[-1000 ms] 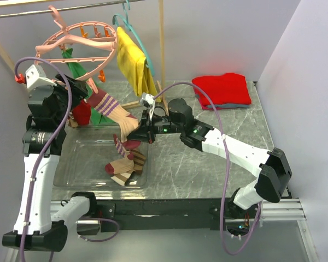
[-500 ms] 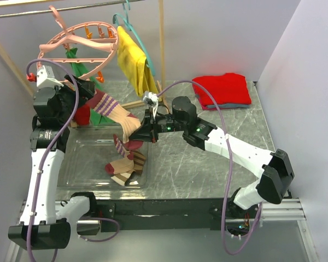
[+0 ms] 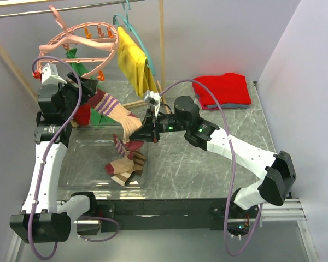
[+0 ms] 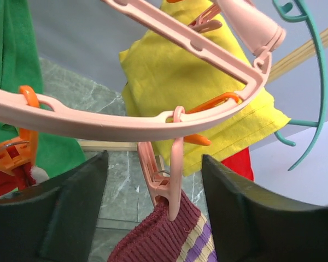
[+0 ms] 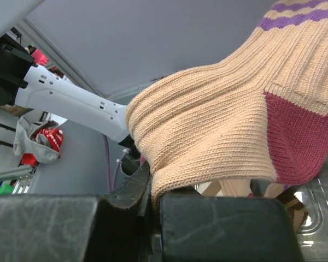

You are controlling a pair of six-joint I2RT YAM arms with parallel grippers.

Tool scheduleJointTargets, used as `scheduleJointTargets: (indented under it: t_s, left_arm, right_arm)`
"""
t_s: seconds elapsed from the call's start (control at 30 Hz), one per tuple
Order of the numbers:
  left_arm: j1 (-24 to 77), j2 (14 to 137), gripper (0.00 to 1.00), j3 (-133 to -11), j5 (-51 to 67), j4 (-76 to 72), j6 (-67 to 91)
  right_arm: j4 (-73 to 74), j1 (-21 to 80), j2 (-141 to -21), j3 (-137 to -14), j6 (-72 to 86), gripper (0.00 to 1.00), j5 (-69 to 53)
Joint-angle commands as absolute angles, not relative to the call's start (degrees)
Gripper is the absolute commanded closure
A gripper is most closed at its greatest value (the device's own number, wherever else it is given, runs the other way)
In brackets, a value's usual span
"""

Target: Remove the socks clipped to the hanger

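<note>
Sock [image 3: 116,112], beige with maroon and purple stripes, was the one being worked on. It hung at 10 o'clock in the top view, and its cuff was still pinched in a pink clip [image 4: 167,183] on the rim of the hanger [image 4: 98,124]. The right gripper [image 3: 144,132] was clamped on the toe end, with beige knit squeezed between closed jaws in the right wrist view. It held the sock stretched toward 4 o'clock from the clip. The left gripper [image 4: 158,215] sat just under the ring with its jaws apart, one finger on either side of the pink clip and neither touching it.

A red sock [image 3: 82,114] hung at 9 o'clock from the striped one, apparently held by an orange clip [image 4: 22,144]. Several socks [image 3: 123,166] lay in the clear tray [image 3: 79,158] at 6 o'clock below the hanger, so those looked done.

Judged partway: at least two socks were still clipped, and the striped one would probably come off once its clip was squeezed or the sock pulled free. Clips on the far side of the ring could not be checked.
</note>
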State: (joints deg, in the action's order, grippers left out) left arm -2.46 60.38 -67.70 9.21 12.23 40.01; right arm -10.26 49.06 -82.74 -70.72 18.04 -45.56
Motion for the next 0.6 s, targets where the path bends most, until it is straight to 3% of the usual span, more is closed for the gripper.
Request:
scheduleJointTargets:
  t_s: [0.0, 0.13, 0.37, 0.57]
  left_arm:
    - [-2.72, 59.59, 0.32, -66.98, 9.32, 6.95, 40.43]
    - [-2.99, 60.38, 0.41, -67.24, 10.36, 6.07, 40.43]
    - [-3.08, 61.61, 0.45, -66.62, 13.44, 3.17, 42.63]
    - [-3.16, 62.23, 0.70, -66.62, 15.82, 2.28, 42.54]
  right_arm:
    - [-13.36, 48.69, -80.16, -70.23, 19.16, 1.00, -46.58]
    - [-13.71, 48.60, -79.72, -69.79, 19.95, 1.00, -46.76]
    - [-13.01, 48.69, -78.58, -68.56, 19.51, 1.00, -46.14]
    - [-12.31, 48.60, -77.87, -66.80, 18.99, 1.00, -44.92]
